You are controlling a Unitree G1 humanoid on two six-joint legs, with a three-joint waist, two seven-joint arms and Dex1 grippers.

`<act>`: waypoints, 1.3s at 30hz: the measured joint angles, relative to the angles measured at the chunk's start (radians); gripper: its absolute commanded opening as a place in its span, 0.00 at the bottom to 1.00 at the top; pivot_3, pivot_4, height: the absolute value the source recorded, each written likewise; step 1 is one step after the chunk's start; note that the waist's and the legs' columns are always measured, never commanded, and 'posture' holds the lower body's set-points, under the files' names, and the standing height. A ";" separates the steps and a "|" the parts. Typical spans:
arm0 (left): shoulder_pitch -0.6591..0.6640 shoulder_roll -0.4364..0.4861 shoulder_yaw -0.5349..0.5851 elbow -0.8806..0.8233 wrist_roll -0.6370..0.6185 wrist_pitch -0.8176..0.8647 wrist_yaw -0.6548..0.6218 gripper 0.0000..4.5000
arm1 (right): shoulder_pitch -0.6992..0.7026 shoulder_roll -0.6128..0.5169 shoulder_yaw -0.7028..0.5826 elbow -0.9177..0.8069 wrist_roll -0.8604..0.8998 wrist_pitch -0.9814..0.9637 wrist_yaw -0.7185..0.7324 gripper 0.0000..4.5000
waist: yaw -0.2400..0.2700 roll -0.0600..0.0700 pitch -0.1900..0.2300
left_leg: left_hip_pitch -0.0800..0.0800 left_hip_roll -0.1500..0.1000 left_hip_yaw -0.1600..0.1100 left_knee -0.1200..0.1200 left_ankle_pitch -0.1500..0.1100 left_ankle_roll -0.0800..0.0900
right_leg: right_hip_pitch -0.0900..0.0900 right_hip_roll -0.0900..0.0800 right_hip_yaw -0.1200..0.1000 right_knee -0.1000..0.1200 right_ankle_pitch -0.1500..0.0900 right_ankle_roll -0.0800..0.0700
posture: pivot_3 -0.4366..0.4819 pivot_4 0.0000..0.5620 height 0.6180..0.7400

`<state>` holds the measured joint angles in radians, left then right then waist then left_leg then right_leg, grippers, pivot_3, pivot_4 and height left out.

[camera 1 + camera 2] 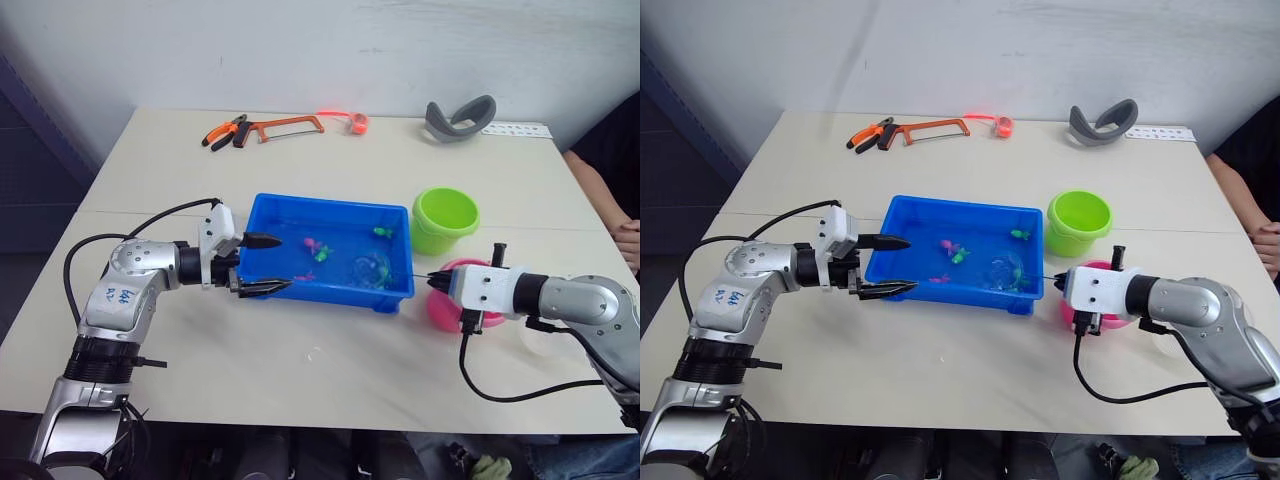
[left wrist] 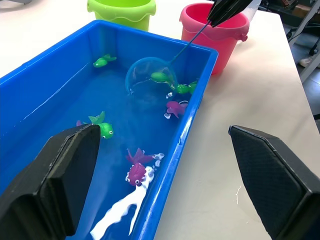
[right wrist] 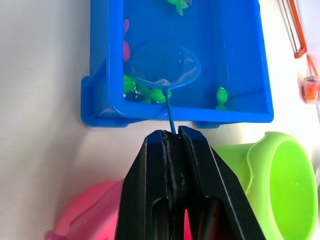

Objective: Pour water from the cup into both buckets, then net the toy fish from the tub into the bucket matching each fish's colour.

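Note:
The blue tub (image 1: 330, 291) sits mid-table holding water and several toy fish, green (image 2: 102, 129) and pink (image 2: 137, 170). My right gripper (image 1: 436, 281) is shut on the net's thin handle just past the tub's right end, above the pink bucket (image 1: 442, 312). The net hoop (image 3: 167, 67) lies in the water by that end with a green fish (image 2: 160, 76) at its rim. The green bucket (image 1: 445, 218) stands behind the pink one. My left gripper (image 1: 284, 262) is open astride the tub's near wall at the left end. A pale clear shape (image 1: 545, 342) under my right forearm may be the cup.
Pliers (image 1: 225, 132), a hacksaw (image 1: 290, 127), an orange roll (image 1: 357, 123) and a grey curved piece (image 1: 460, 118) lie along the table's far edge. A person's arm (image 1: 622, 215) rests at the right side. Bare tabletop stretches in front of the tub.

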<state>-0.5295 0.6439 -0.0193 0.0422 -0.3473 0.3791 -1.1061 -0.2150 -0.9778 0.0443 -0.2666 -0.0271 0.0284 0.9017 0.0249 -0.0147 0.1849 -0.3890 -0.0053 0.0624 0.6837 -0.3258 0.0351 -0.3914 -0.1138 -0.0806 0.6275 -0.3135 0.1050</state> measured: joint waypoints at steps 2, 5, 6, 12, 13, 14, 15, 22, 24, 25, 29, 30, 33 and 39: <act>0.000 0.000 0.000 0.000 0.000 0.000 0.000 1.00 | 0.000 0.000 0.000 0.005 -0.008 -0.023 0.003 0.00 | 0.000 0.000 0.000 | 0.000 0.000 0.000 0.000 0.000 0.000 | 0.000 0.000 0.000 0.000 0.000 0.000 | 0.48 0.27 1.00; 0.001 0.000 0.000 0.000 0.000 0.000 -0.001 1.00 | 0.005 0.000 0.000 0.011 -0.010 -0.054 0.021 0.00 | 0.000 0.000 0.000 | 0.000 0.000 0.000 0.000 0.000 0.000 | 0.000 0.000 0.000 0.000 0.000 0.000 | 0.48 0.27 1.00; 0.002 0.000 0.000 -0.001 0.000 0.000 -0.001 1.00 | 0.007 0.001 0.000 0.011 -0.008 -0.059 0.025 0.00 | 0.000 0.000 0.000 | 0.000 0.000 0.000 0.000 0.000 0.000 | 0.000 0.000 0.000 0.000 0.000 0.000 | 0.48 0.27 1.00; 0.009 0.000 0.000 -0.001 0.000 0.000 -0.007 1.00 | 0.029 0.028 0.012 0.006 0.011 -0.073 0.048 0.00 | -0.001 0.000 0.000 | 0.000 0.000 0.000 0.000 0.000 0.000 | 0.000 0.000 0.000 0.000 0.000 0.000 | 0.48 0.27 1.00; 0.009 0.000 0.000 -0.002 0.000 0.000 -0.008 1.00 | 0.031 0.032 0.013 0.006 0.013 -0.071 0.048 0.00 | -0.002 0.000 0.000 | 0.000 0.000 0.000 0.000 0.000 0.000 | 0.000 0.000 0.000 0.000 0.000 0.000 | 0.48 0.27 1.00; 0.010 0.000 0.000 -0.002 0.000 0.000 -0.009 1.00 | 0.031 0.039 0.012 0.005 0.019 -0.066 0.048 0.00 | -0.002 0.000 0.000 | 0.000 0.000 0.000 0.000 0.000 0.000 | 0.000 0.000 0.000 0.000 0.000 0.000 | 0.48 0.27 1.00; 0.010 0.000 0.000 -0.002 0.000 0.000 -0.009 1.00 | 0.032 0.046 0.012 0.000 0.027 -0.057 0.048 0.00 | -0.002 0.000 0.000 | 0.000 0.000 0.000 0.000 0.000 0.000 | 0.000 0.000 0.000 0.000 0.000 0.000 | 0.48 0.27 1.00; 0.011 0.000 0.000 -0.004 0.000 0.000 -0.009 1.00 | 0.030 0.138 -0.018 -0.052 0.168 0.143 0.027 0.00 | -0.002 0.000 0.000 | 0.000 0.001 0.000 0.000 0.000 0.000 | 0.000 0.000 0.000 0.000 0.000 0.000 | 0.48 0.27 1.00; 0.012 0.000 0.000 -0.004 0.000 0.000 -0.009 1.00 | 0.031 0.151 -0.025 -0.063 0.197 0.194 0.020 0.00 | -0.001 0.000 0.000 | 0.000 0.001 0.000 0.000 0.000 0.000 | 0.000 0.000 0.000 0.000 0.000 0.000 | 0.48 0.27 1.00; 0.012 0.000 0.000 -0.004 0.000 0.000 -0.009 1.00 | 0.031 0.152 -0.027 -0.068 0.210 0.218 0.018 0.00 | 0.000 0.000 0.000 | 0.000 0.000 0.000 0.000 0.000 0.000 | 0.000 0.000 0.000 0.000 0.000 0.000 | 0.48 0.27 1.00; 0.012 0.000 0.000 -0.004 0.000 -0.004 -0.009 1.00 | 0.031 0.167 -0.056 -0.090 0.261 0.309 -0.001 0.00 | -0.001 0.000 0.000 | 0.000 0.000 0.000 0.000 0.000 0.000 | 0.000 0.000 0.000 0.000 0.000 0.000 | 0.48 0.27 1.00; 0.012 0.000 0.000 -0.004 0.000 -0.005 -0.009 1.00 | 0.031 0.174 -0.063 -0.092 0.277 0.338 -0.008 0.00 | -0.002 0.000 0.000 | 0.000 0.001 0.000 0.000 0.000 0.000 | 0.000 0.000 0.000 0.000 0.000 0.000 | 0.48 0.27 1.00; 0.012 0.000 0.000 -0.004 0.000 -0.008 -0.009 1.00 | 0.031 0.201 -0.079 -0.102 0.325 0.411 -0.031 0.00 | -0.002 0.000 0.000 | 0.000 0.001 0.000 0.000 0.000 0.000 | 0.000 0.000 0.000 0.000 0.000 0.000 | 0.48 0.27 1.00; 0.007 -0.019 -0.002 -0.001 -0.001 -0.010 -0.009 1.00 | 0.012 0.225 -0.146 -0.145 0.423 0.555 -0.090 0.00 | -0.001 0.000 0.000 | 0.000 0.000 0.000 0.000 0.000 0.000 | 0.000 -0.001 0.000 0.000 0.000 0.000 | 0.48 0.27 1.00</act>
<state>-0.5229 0.6251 -0.0215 0.0415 -0.3479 0.3693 -1.1147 -0.2032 -0.7531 -0.1013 -0.4114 0.3960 0.5837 0.8116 0.0243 -0.0147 0.1849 -0.3889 -0.0050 0.0620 0.6838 -0.3257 0.0349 -0.3914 -0.1144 -0.0803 0.6278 -0.3135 0.1050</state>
